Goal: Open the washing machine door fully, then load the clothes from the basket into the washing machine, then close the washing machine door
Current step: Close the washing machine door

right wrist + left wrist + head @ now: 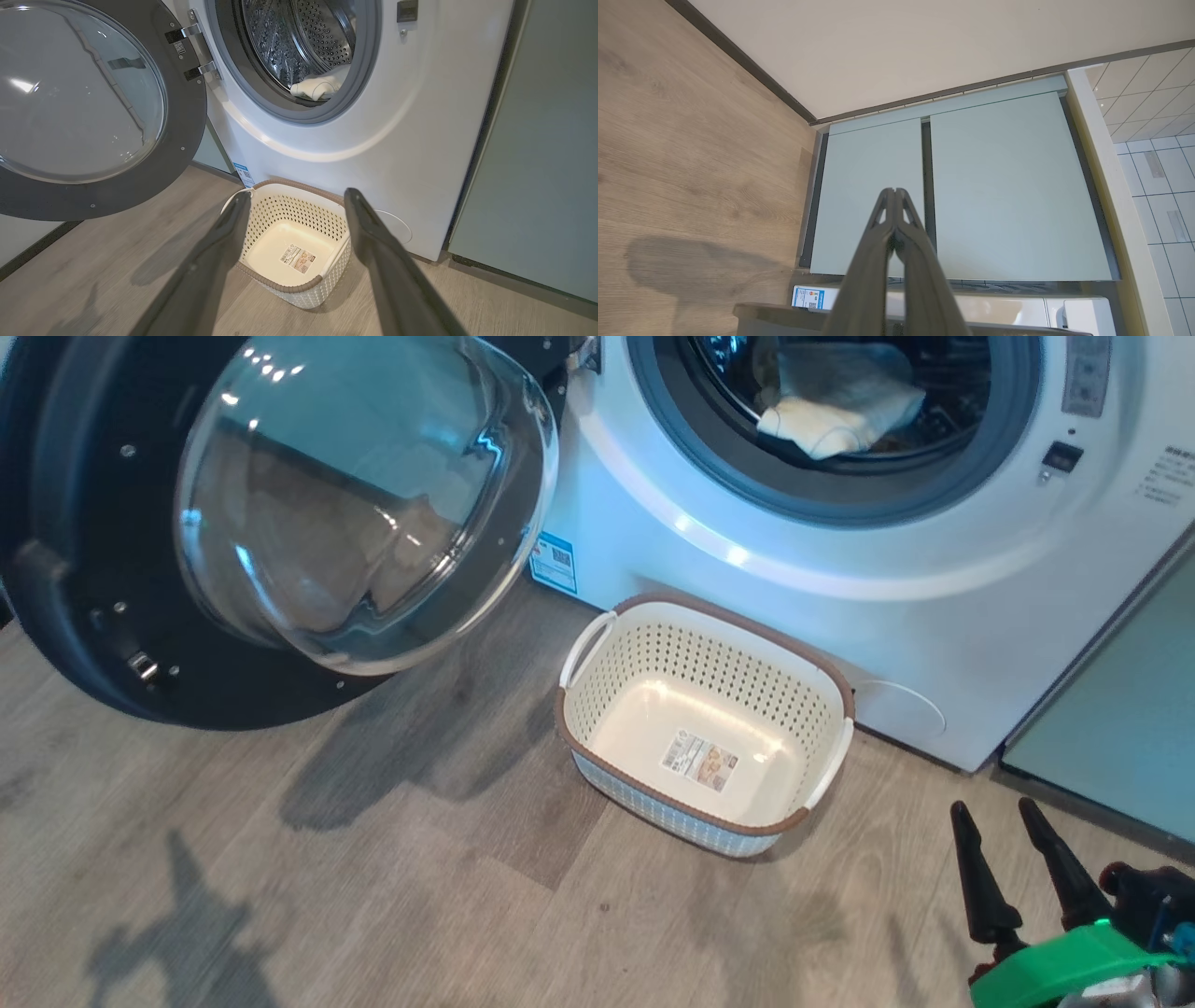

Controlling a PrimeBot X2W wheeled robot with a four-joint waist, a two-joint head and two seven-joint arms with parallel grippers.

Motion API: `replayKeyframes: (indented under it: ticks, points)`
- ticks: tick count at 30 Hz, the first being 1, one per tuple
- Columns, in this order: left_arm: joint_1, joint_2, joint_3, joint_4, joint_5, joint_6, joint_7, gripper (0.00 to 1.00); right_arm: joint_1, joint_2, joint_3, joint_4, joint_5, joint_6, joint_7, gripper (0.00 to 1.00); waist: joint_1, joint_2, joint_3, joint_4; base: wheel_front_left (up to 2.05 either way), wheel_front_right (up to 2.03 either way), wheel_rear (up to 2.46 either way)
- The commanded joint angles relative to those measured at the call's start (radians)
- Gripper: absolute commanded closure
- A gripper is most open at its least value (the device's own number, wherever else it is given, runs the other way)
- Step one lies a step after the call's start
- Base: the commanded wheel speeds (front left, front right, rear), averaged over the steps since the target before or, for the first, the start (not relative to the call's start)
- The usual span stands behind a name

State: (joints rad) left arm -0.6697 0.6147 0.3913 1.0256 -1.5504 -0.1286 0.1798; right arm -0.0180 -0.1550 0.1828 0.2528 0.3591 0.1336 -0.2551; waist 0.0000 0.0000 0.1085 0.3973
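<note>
basket [695,649] empty, clothes [840,406] in drum [299,42] | washing machine door [75,523] wide, closing due | my right tool [993,805] spread, empty; left tool [893,190] pinched, empty

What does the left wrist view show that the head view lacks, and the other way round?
Left wrist view's own: the left hand, shut with its fingers pressed together, a white tiled wall and a plain pale wall.

Head view's own: the empty basket on the floor, the clothes lying inside the washing machine, the washing machine door standing open, and the right hand, open and holding nothing.

Shared: the white washing machine with its small blue label, the wooden floor and pale teal cabinet fronts.
</note>
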Motion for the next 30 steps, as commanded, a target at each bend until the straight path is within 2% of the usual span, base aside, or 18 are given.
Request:
replayKeyframes:
  ticks: [1, 5, 10, 30]
  points:
    - [-0.05, 0.083, 0.023, -0.017, -0.007, 0.001, 0.012, 1.0, -0.041, -0.024, 0.019, -0.029, -0.007, -0.003, -0.007, 0.0, 0.0, 0.0, 0.01, -0.007, 0.0, 0.0, 0.0]
    - [-0.118, 0.112, 0.001, 0.042, -0.001, 0.0, 0.07, 1.0, -0.046, -0.047, 0.021, -0.031, -0.01, -0.003, -0.007, 0.0, 0.0, 0.0, 0.034, -0.02, 0.0, 0.0, 0.0]
    - [-0.175, 0.119, -0.025, 0.071, 0.01, -0.001, 0.109, 1.0, -0.056, -0.065, 0.025, -0.035, -0.01, -0.003, -0.007, 0.0, 0.0, 0.0, 0.059, -0.031, 0.0, 0.0, 0.0]
    - [-0.259, 0.078, -0.103, 0.063, 0.047, -0.002, 0.203, 1.0, -0.096, -0.087, 0.04, -0.038, -0.016, -0.003, -0.007, 0.0, 0.0, 0.0, 0.126, -0.052, 0.0, 0.0, 0.0]
